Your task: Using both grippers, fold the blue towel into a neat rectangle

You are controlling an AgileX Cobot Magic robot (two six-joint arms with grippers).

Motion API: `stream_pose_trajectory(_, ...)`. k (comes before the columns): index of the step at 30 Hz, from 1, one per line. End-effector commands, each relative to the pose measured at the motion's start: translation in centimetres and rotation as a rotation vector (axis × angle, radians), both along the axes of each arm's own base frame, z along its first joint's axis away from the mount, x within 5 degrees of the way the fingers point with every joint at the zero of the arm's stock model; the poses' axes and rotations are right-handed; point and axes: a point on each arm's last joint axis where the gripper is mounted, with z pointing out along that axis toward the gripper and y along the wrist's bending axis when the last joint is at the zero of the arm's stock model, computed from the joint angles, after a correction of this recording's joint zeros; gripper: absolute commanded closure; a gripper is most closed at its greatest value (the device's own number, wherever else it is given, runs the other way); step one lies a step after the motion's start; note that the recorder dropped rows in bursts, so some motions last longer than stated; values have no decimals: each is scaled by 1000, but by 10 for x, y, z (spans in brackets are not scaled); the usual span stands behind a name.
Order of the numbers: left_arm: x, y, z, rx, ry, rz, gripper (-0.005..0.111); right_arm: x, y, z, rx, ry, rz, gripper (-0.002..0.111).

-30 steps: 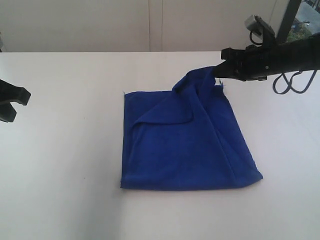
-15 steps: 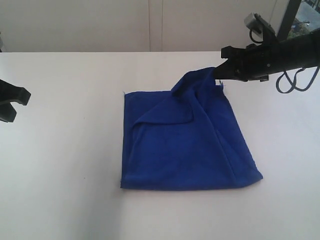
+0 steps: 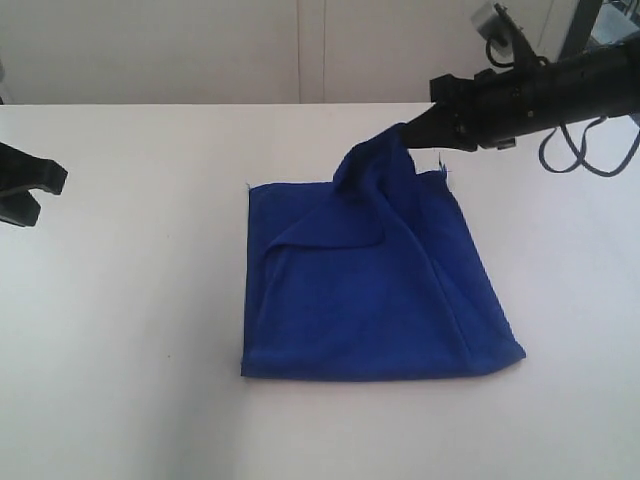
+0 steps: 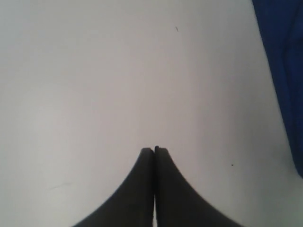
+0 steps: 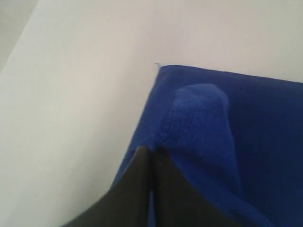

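The blue towel (image 3: 370, 290) lies on the white counter (image 3: 130, 330), about in the middle of the scene and a little to the right. Most of it rests flat as a roughly four-sided shape. Its near edge runs almost straight, and its near right corner juts out toward the right. A loose flap with a curved edge lies over the far left part, and long creases run from the far right corner down toward the near right corner.

The far right corner is off the counter. The right gripper (image 3: 415, 128) reaches in from the right side of the scene and is clenched on this corner, so the cloth rises to it in a narrow peak. In the right wrist view the two dark fingers are pressed together with a bunched fold of blue fabric pinched at their tips, and the rest of the towel spreads out beyond them. A black cable (image 3: 590, 150) hangs in a loop under the right arm.

The left gripper (image 3: 40, 190) sits at the left edge of the scene, well apart from the towel. In the left wrist view its fingers are closed against each other with nothing between them. Bare counter lies below it, and only a strip of the towel shows at one side of that view.
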Motion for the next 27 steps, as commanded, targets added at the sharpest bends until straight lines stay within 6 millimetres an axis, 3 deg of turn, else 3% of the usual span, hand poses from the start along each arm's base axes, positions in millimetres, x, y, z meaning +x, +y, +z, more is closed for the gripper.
stream_pose_trajectory(1, -3, -4, 2, -30, -5, -37, 107, -21, 33, 29, 27, -52, 129, 108)
stream_pose_trajectory(5, -2, -7, 4, -57, -30, -78, 107, -22, 43, 33, 7, -81, 116, 108)
stream_pose_trajectory(10, 0, -18, 9, -127, -98, -168, 107, -6, 28, 22, -188, -132, -62, 108)
stream_pose_trajectory(19, -4, -67, 18, -188, -263, -399, 107, 9, 11, 18, -381, -265, -196, 108)
stream_pose_trajectory(22, -3, -85, 10, -180, -268, -451, 107, 10, 7, 17, -446, -302, -186, 108)
stream_pose_trajectory(27, 3, -118, -21, -112, -246, -602, 107, 14, -1, 13, -603, -380, -157, 108)
